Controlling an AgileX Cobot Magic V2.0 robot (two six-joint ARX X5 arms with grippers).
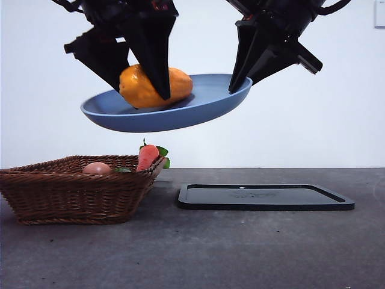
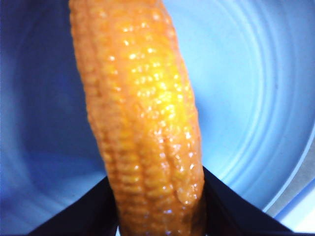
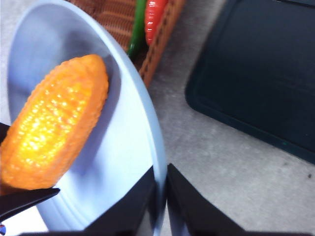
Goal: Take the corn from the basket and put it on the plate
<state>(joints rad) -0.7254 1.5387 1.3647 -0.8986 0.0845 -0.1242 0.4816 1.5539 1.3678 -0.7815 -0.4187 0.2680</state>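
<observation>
A: Item one?
B: Corn (image 1: 155, 88), lying inside the plate (image 1: 210, 102), pinched between the jaws of the left gripper (image 1: 139, 75).

A: Plate itself?
B: Light blue, held aloft and slightly tilted, clamped at its right rim by the right gripper (image 1: 240, 81) (jaws closed thin on the rim edge in the right wrist view). Well clear of the table (image 1: 192, 253), with open air beneath.

A: Below?
B: Wicker basket (image 1: 78, 195) at left, holding a carrot (image 1: 147, 156) with green leaves and a small peach-orange item (image 1: 97, 168). Flat black tray (image 1: 264, 197) at right, just beside the basket, not touching it.

A: Free room?
B: Bare table on the near side, across the whole width; a narrow gap between basket edge and tray edge.

A: Labels, writing?
B: Nothing readable on any item.
</observation>
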